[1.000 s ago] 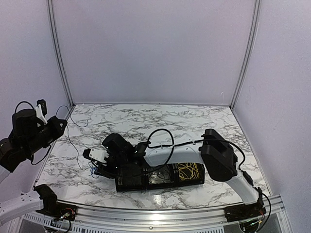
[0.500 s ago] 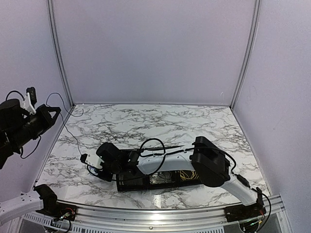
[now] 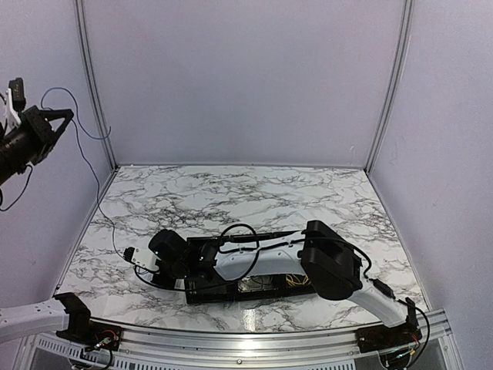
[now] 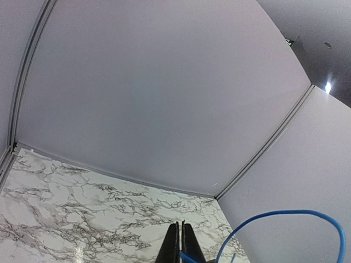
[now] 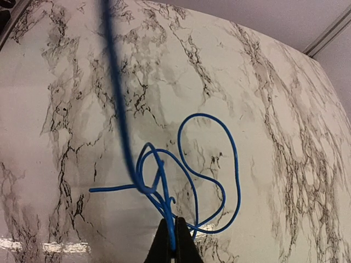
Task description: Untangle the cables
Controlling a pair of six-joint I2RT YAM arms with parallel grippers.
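Observation:
A thin blue cable runs from my left gripper, raised high at the far left wall, down to my right gripper low over the table's left front. The left gripper is shut on the blue cable, which arcs off to its right. The right gripper is shut on the blue cable; loose knotted loops of it lie on the marble just ahead of it. Yellow cables lie in a black tray, mostly hidden under the right arm. A dark cable is not clearly visible.
The right arm stretches across the front of the table over the black tray. Lilac walls enclose the marble table at the back and on both sides. A metal rail runs along the front edge.
My left gripper has risen up and to the left with the blue cable, drawing it out into a long strand. My right gripper has shifted slightly left and lower over the table.

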